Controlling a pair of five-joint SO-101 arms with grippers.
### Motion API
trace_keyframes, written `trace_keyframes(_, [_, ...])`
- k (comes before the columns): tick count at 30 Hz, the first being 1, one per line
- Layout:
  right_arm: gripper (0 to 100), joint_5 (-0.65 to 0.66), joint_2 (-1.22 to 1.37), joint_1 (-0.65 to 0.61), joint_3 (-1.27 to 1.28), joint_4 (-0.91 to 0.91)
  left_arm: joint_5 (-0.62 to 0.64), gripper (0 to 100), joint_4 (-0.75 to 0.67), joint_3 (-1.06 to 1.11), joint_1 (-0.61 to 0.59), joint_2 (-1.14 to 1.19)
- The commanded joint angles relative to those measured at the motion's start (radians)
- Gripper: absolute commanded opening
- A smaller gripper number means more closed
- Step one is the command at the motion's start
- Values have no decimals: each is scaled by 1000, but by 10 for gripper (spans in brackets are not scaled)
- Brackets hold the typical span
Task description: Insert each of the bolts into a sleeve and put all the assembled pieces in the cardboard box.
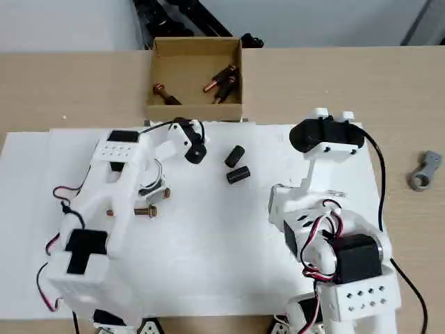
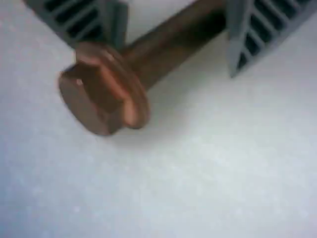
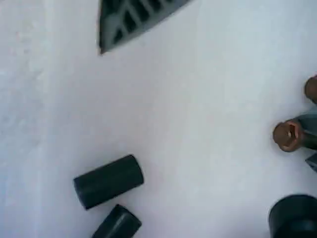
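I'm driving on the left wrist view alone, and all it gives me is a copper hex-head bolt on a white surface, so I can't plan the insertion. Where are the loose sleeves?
Observer: Two black cylindrical sleeves lie close together on the white sheet, between your copper hex-head bolt and the right arm.
Operator: And the box?
Observer: The open brown cardboard box sits just beyond the sheet's far edge, past the sleeves.
Operator: Anything in it yet?
Observer: About three copper bolts seated in black sleeves, as far as I can count.
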Motion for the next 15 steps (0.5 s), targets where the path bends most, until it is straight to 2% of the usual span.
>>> trace_keyframes(1, [220,3,-12,7,-8,-10,14,83,29,-99,-8,97])
trace_keyframes(3, [220,3,-12,7,-8,-12,14,4,55,-131,-18,123])
trace_keyframes(15, [220,3,-12,2,-8,-7,20,6,80,-150,-63,118])
